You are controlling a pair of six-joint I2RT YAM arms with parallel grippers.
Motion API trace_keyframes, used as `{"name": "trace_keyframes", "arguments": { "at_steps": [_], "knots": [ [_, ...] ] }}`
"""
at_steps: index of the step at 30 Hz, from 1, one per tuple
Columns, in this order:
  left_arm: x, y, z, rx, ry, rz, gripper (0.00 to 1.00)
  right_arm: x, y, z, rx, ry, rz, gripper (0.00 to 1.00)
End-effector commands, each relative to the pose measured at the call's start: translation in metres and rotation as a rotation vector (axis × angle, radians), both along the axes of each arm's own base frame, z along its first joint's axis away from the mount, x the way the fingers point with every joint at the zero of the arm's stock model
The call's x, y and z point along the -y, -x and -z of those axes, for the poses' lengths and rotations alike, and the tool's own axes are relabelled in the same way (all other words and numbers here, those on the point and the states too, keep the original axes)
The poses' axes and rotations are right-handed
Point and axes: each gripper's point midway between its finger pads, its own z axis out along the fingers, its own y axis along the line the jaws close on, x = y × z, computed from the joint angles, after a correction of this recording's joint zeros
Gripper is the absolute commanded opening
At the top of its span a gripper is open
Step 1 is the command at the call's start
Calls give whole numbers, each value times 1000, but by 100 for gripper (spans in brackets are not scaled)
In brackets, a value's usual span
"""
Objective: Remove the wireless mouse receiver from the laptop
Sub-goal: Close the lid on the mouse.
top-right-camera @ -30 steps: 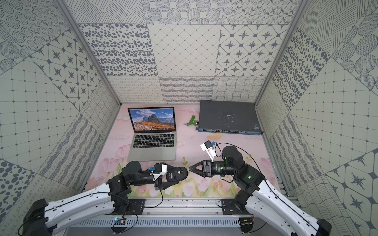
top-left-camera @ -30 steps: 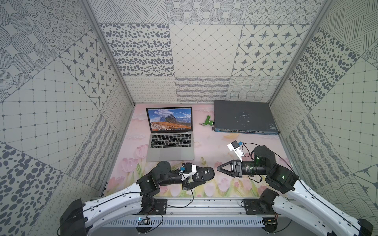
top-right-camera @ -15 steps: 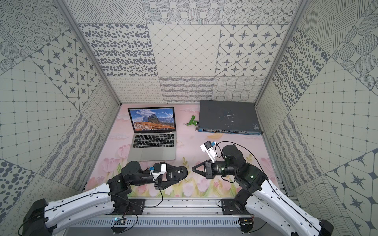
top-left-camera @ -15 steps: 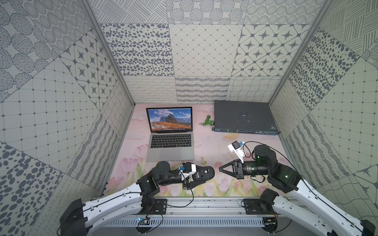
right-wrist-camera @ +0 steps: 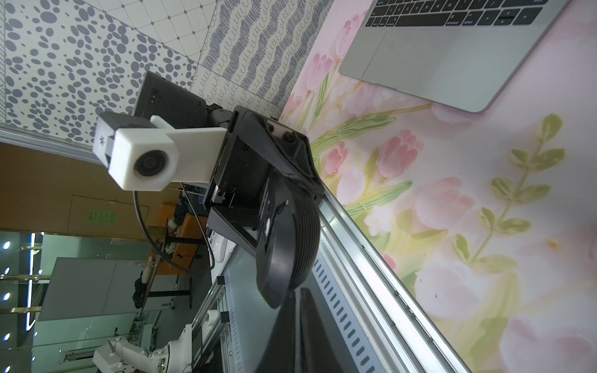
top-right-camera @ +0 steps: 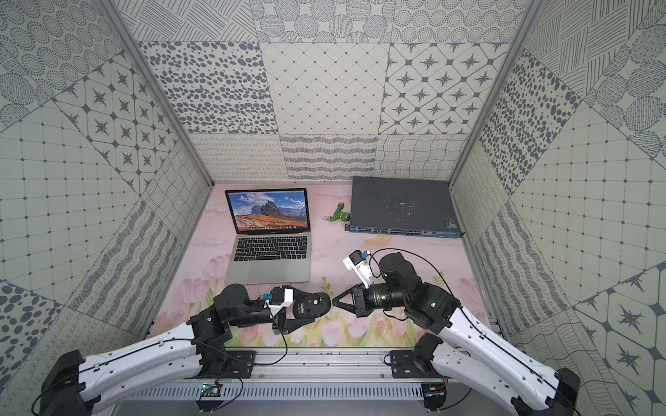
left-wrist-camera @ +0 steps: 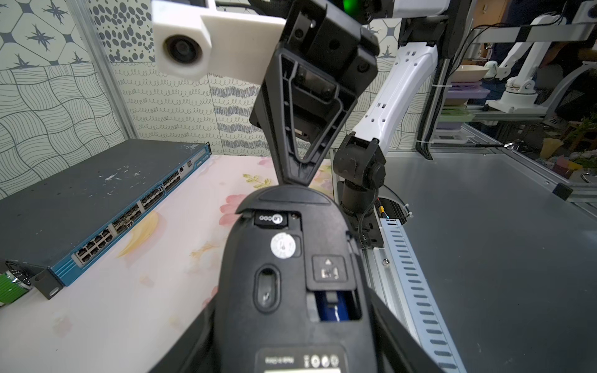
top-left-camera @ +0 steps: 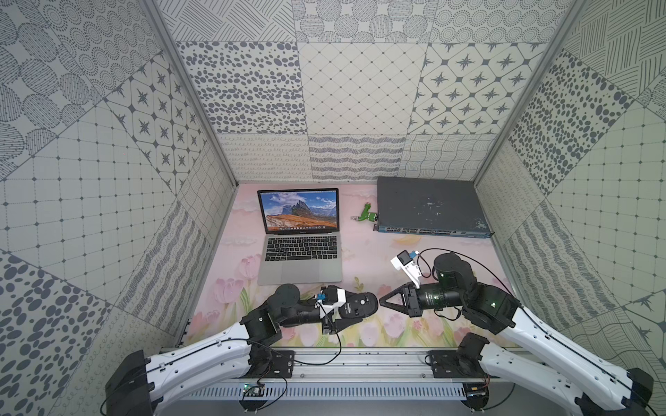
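The silver-grey laptop (top-left-camera: 301,252) (top-right-camera: 270,252) stands open at the back left, and its front corner shows in the right wrist view (right-wrist-camera: 436,58). My left gripper (top-left-camera: 355,306) (left-wrist-camera: 290,306) is shut on a black mouse (top-left-camera: 360,304) (left-wrist-camera: 290,274), held underside up near the front rail. A small black nub with a printed logo, the wireless mouse receiver (left-wrist-camera: 270,219), sits in a slot near the mouse's far end. My right gripper (top-left-camera: 382,300) (left-wrist-camera: 295,179) is shut, with nothing visible between its tips. The tips rest at the mouse's far end.
A dark grey network switch (top-left-camera: 429,205) lies at the back right, with a green stick (top-left-camera: 367,215) at its left end. The aluminium rail (top-left-camera: 342,363) borders the front. Patterned walls close in the left, right and back sides.
The right gripper's jaws have closed at the mouse's end. The left arm and the mouse have not moved.
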Motion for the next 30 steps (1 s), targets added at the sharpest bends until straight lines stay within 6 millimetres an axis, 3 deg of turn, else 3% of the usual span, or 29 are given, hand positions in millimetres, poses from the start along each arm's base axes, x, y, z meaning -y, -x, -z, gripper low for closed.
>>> {"name": "trace_keyframes", "arguments": {
  "at_steps": [1,30],
  "knots": [
    [1,-1,-13,33,49,0,51,-4,-3,-16,55,-31,-2,10],
    [4,-2,-8,22,45,7,51,-12,0,-15,58,-27,-19,17]
  ]
}}
